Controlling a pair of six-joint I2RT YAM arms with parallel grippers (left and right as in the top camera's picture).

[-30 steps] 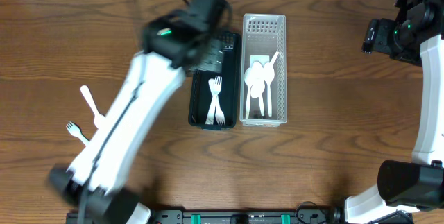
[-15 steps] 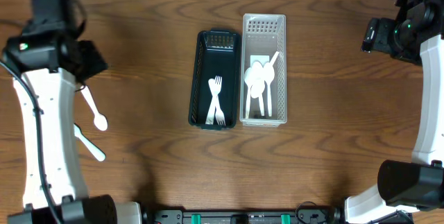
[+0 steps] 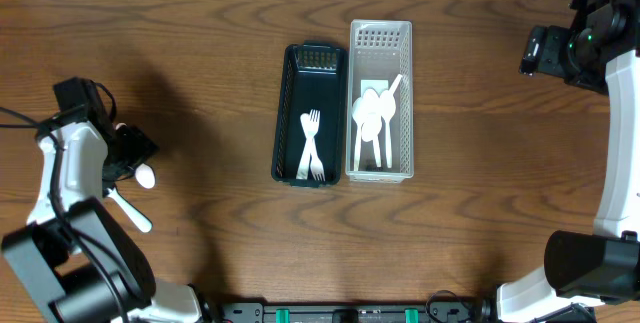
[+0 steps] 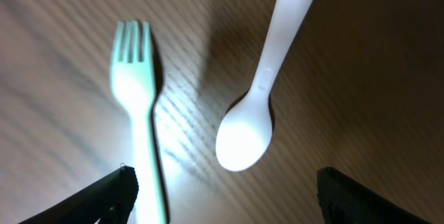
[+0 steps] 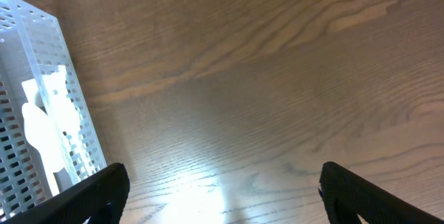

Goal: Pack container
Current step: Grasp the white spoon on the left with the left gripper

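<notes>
Far left: left hand (image 4: 227, 195), spread wide, above loose fork (image 4: 135, 78) and spoon (image 4: 243, 137) just beside each other on worktop (image 3: 200, 23). Centre: black tray (image 3: 282, 113) with 2 forks, clear basket (image 3: 408, 93) with spoons. Right: right hand (image 5: 222, 196), wide, empty. Likely risk: pinching both utensils together; cause, closeness.

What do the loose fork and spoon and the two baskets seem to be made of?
Fork and spoon: probably white plastic, smooth, thin moulded shapes. Dark basket: likely matte plastic, slotted wall. Pale basket: likely translucent plastic, contents show through its grid walls.
</notes>
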